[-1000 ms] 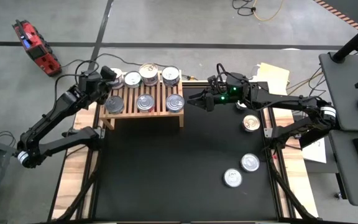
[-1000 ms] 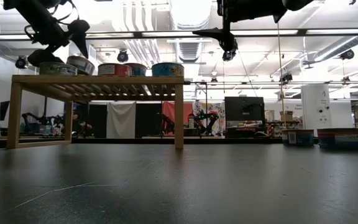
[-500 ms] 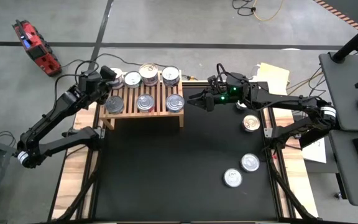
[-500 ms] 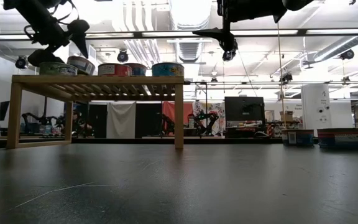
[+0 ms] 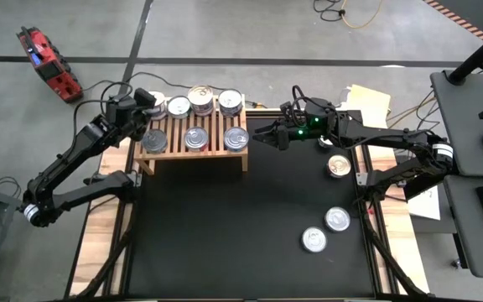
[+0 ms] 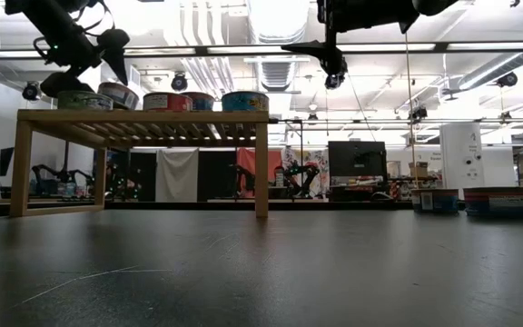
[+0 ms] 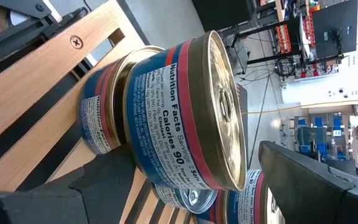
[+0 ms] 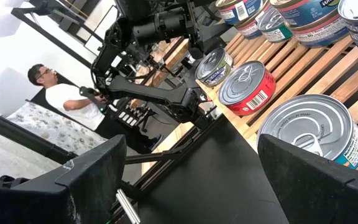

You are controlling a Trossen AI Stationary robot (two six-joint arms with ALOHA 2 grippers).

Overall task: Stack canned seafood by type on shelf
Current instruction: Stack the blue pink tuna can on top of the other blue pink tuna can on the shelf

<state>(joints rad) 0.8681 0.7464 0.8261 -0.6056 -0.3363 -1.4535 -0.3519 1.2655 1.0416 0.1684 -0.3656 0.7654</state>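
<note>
High view: a low slatted light-wood shelf (image 5: 193,141) stands at the far left of the black table (image 5: 241,243). Cans occupy its top in two rows: a far row holding a silver-lidded can (image 5: 179,106), a two-can stack (image 5: 200,98) and another can (image 5: 231,102), and a near row holding three silver-lidded cans (image 5: 196,138) (image 5: 236,137).

The left gripper (image 5: 151,107) hovers over the shelf's far-left corner. In the left wrist view its fingers (image 7: 316,180) are spread and released, flanking without gripping a gold-lidded can (image 7: 185,115) with a blue-and-red nutrition label, which sits stacked on a second can of the same label on the wooden slats.

The right gripper (image 5: 262,136) hangs above the table just beside the shelf's right end, also released, its fingers (image 8: 319,171) wide apart and holding nothing. Its wrist view shows a red-labelled can (image 8: 247,87) and a large silver-lidded can (image 8: 312,134) on the slats, and a standing person (image 8: 73,99) in the room beyond.

Four loose cans lie on the table's right side: two near the right arm (image 5: 337,166), and two nearer the front edge (image 5: 337,220) (image 5: 314,240).

Low view: the shelf (image 6: 143,118) carries its cans well above table level.
</note>
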